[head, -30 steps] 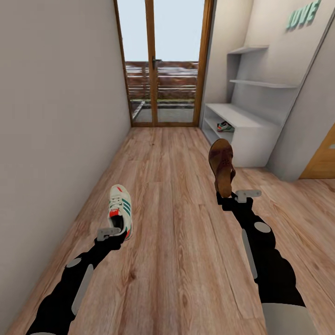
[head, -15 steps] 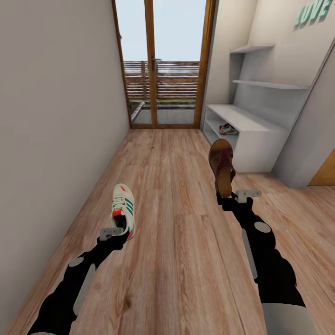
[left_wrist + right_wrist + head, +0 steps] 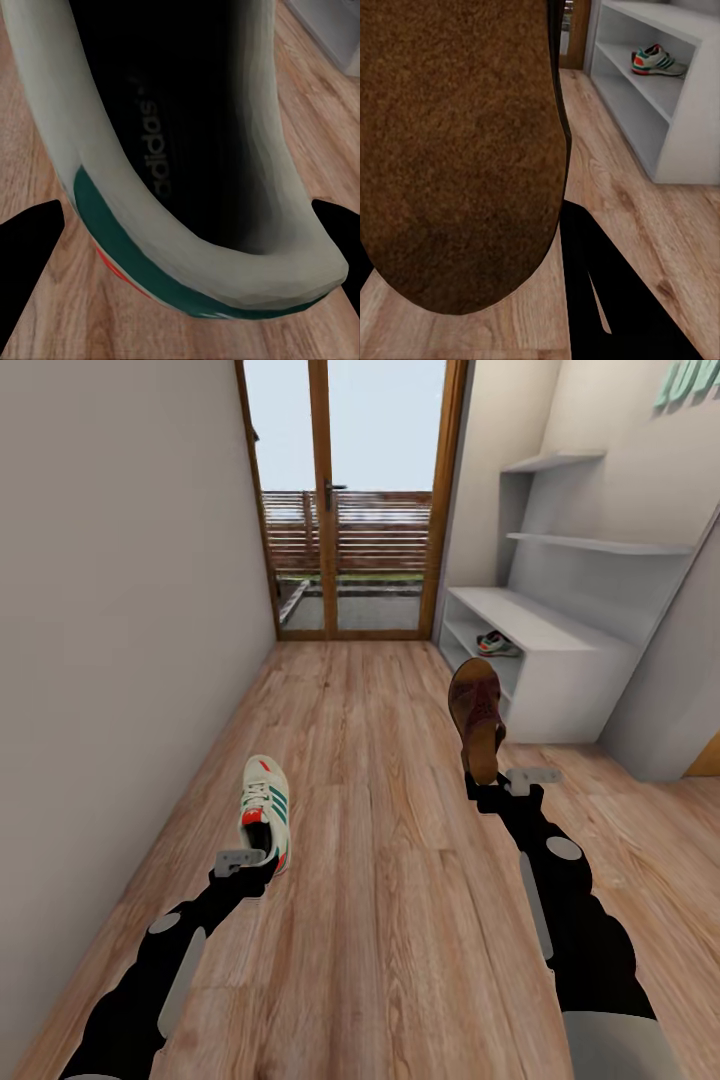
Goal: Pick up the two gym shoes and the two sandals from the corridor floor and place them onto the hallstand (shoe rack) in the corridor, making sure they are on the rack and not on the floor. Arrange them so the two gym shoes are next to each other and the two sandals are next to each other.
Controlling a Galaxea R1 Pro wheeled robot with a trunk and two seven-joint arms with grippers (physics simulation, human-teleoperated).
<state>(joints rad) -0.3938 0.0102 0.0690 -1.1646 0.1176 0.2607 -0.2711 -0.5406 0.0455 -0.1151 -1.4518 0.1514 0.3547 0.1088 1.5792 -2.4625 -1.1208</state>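
At lower left the left end effector (image 3: pixel 243 863) is gripping a gym shoe (image 3: pixel 265 807), the right end effector (image 3: pixel 492 788) apparently clamping a sandal (image 3: pixel 477 712), while the right wrist view is showing another gym shoe (image 3: pixel 658 60) on the hallstand (image 3: pixel 560 660).

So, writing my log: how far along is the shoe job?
Done: one sneaker sits on a low shelf of the rack. In hand: left gripper holds the second sneaker, right gripper a sandal. Left: shelving both, plus the other sandal.
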